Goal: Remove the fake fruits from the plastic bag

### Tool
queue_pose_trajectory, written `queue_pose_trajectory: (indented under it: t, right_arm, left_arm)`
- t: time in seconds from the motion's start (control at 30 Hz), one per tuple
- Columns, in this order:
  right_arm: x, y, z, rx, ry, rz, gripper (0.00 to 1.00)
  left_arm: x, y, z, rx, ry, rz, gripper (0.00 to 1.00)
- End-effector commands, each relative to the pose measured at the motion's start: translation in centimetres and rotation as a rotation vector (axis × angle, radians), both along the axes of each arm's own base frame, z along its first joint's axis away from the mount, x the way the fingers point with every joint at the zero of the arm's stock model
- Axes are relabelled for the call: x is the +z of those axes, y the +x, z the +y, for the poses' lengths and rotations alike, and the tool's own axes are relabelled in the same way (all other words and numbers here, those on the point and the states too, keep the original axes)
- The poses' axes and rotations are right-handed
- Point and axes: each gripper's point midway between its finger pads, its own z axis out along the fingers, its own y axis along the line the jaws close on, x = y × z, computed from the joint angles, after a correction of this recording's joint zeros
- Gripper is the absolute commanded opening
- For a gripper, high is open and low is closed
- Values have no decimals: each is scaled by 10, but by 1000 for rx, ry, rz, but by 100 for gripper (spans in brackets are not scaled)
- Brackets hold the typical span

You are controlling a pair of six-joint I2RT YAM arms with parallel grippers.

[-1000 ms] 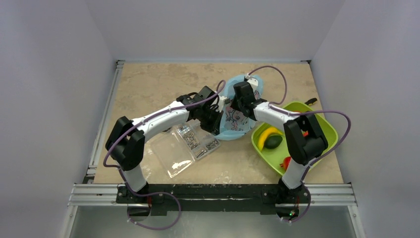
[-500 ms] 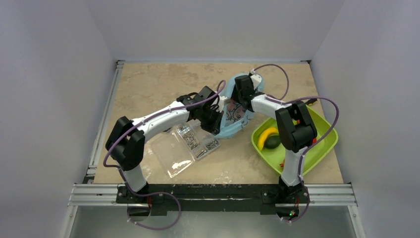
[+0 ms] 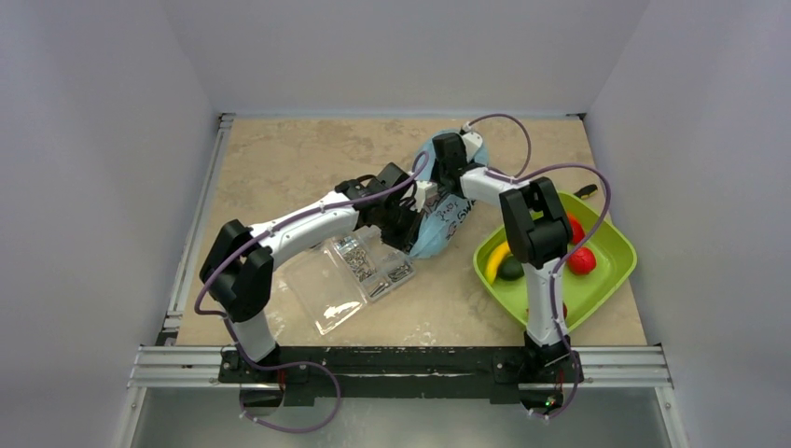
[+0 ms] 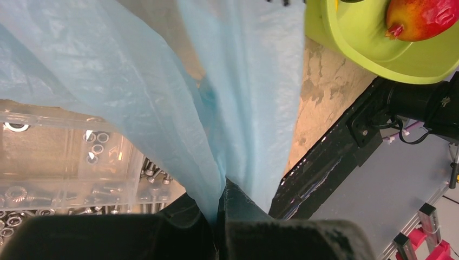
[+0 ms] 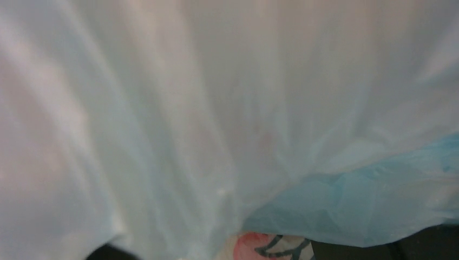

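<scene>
1. Nearest, at the lower right of the top view, the lime-green tray [image 3: 611,280] already holds a banana [image 3: 496,260], a dark green fruit [image 3: 510,270] and red pieces [image 3: 582,260]. These fake fruits are out of the bag. Anything more should drop onto the tray's bare floor.
2. To its left, the clear box [image 3: 359,275] of screws sits on the table [image 3: 280,168], just beside the bag's lower edge. The film is best lifted rather than dragged across it.
3. The left hand [image 4: 221,203] is clenched on a gathered fold of the plastic bag [image 3: 446,224], with the film fanning up from the pinch. I judge this the anchor: it should hold steady and not tug, since film this thin probably slips or tears.
4. The bag hangs bunched at the centre of the top view, between the two hands. Whether any fruit remains inside is hidden.
5. Farthest, the right hand [image 3: 451,166] is at the bag's upper edge. Its wrist view shows only pale film and a scrap of print, so I cannot tell whether it grips. A slow pull away from the left hand, tilting the mouth toward the tray, looks soundest.
</scene>
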Motion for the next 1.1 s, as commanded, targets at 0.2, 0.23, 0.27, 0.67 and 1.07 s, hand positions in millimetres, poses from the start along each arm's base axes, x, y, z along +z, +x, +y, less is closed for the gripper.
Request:
queue_pose_trajectory:
  t: [0.2,0.23,0.27,0.67,1.07]
  right_arm:
    - [36,11,-23,20,-108,-76,43]
    - [42,6,-21,38,-106,-85,35]
    - [48,0,-20,51,-105,-88,30]
    - [69,-79,-27,232,-145,5,5]
    - [80,-148,3,538,-31,71,12]
  left_arm:
    - [5,4,-8,-23,-13,-17,0]
    - [4,4,-9,-21,-9,-16,0]
    - [2,5,-9,-19,-4,-16,0]
    - [-9,18,-1,11,66,-49,0]
    - [-10,36,11,79,98,-105,0]
